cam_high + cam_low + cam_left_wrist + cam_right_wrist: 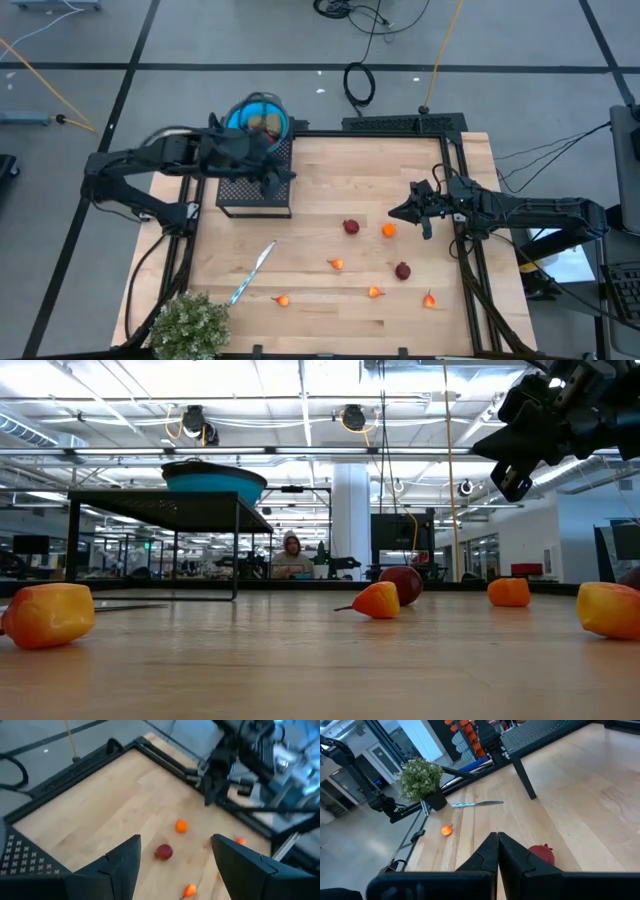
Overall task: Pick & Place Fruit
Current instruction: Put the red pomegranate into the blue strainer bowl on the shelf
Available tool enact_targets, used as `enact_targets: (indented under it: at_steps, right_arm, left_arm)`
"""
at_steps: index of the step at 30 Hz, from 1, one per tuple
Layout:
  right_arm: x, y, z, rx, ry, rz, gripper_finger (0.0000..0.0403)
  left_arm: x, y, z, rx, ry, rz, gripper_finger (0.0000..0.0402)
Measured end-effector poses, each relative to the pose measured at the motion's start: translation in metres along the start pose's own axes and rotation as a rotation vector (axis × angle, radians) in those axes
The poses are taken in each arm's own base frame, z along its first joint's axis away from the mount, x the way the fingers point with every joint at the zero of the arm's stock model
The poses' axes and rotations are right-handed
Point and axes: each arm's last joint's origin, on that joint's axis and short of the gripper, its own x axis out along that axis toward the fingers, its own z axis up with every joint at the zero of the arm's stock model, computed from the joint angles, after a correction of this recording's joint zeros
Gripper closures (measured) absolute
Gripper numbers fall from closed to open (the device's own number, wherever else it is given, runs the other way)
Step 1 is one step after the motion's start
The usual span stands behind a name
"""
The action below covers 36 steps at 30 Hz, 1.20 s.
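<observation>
Pale wood table (340, 180) with a black frame, sitting on a grey floor with cables, and an open office space showing behind it in the low view, where a person (292, 555) sits far back. No brand names, labels or readable writing anywhere that I can make out.

Fruit is scattered over the right-centre of the table. Two dark red balls: one (351, 227) mid-table, the other (402, 270) nearer the front edge. A round orange piece (388, 230) sits just beside the first red ball. Four small orange-red bits with little stems lie further forward (336, 264) (284, 299) (375, 293) (430, 300), all apart from each other. They look glossy and plasticky, and the low view shows yellow-to-orange shading on the near ones (48, 615).

A blue bowl (260, 115) sits on a black mesh stand (255, 190) at the back left, with some brownish fruit (262, 123) in it, hard to tell what exactly.

Left gripper (275, 175) hangs above the stand, fingers (117, 865) spread apart with nothing between them. Right gripper (400, 212) hovers over the table near the orange piece, fingers (490, 852) pressed tight together, holding nothing.

Also on the table: a blue-handled knife (252, 272) and a bushy plant (188, 325) at the front left corner.
</observation>
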Motion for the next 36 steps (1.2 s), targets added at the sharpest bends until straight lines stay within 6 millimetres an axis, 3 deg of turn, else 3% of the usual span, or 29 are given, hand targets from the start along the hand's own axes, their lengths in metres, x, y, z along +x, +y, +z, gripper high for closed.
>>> enact_targets:
  at_steps: [8, 21, 29, 36]
  right_arm:
    - [0.0, 0.0, 0.0, 0.0, -0.001, -0.001, 0.0403]
    - [0.0, 0.0, 0.0, 0.0, 0.0, -0.001, 0.0403]
    - [0.0, 0.0, 0.0, 0.0, 0.0, -0.001, 0.0403]
    - [0.0, 0.0, 0.0, 0.0, -0.001, -0.001, 0.0403]
  left_arm:
    - [0.047, -0.029, -0.026, 0.158, 0.122, 0.016, 0.0158]
    - [0.097, -0.076, -0.083, 0.262, 0.252, 0.026, 0.0158]
    - [0.122, -0.098, -0.105, 0.233, 0.248, -0.018, 0.0158]
    - [0.128, -0.106, -0.105, 0.184, 0.204, -0.065, 0.0158]
